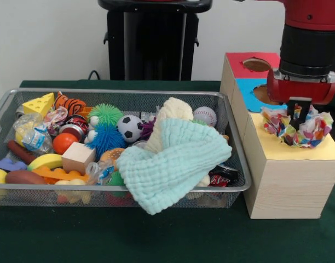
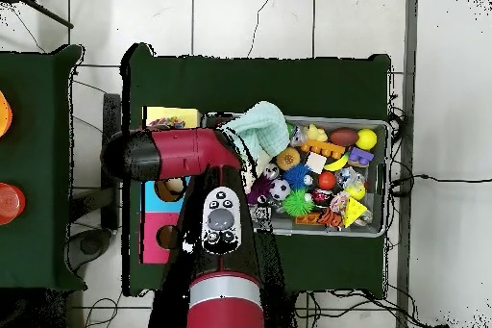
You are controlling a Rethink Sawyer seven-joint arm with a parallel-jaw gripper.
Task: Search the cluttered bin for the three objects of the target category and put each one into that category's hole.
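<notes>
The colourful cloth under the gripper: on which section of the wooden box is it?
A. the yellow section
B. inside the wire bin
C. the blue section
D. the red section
A: in the front view the colourful cloth sits bunched on the yellow section of the wooden box, directly below the gripper.

At centre, a mint-green waffle-textured cloth (image 1: 170,167) drapes over the silver mesh bin (image 1: 3,107). A multicoloured confetti-patterned cloth (image 1: 312,129) sits on the box's yellow panel (image 1: 321,150), right of frame; blue (image 1: 249,87) and red (image 1: 238,66) panels lie behind. The surface (image 1: 102,235) is dark green.
</notes>
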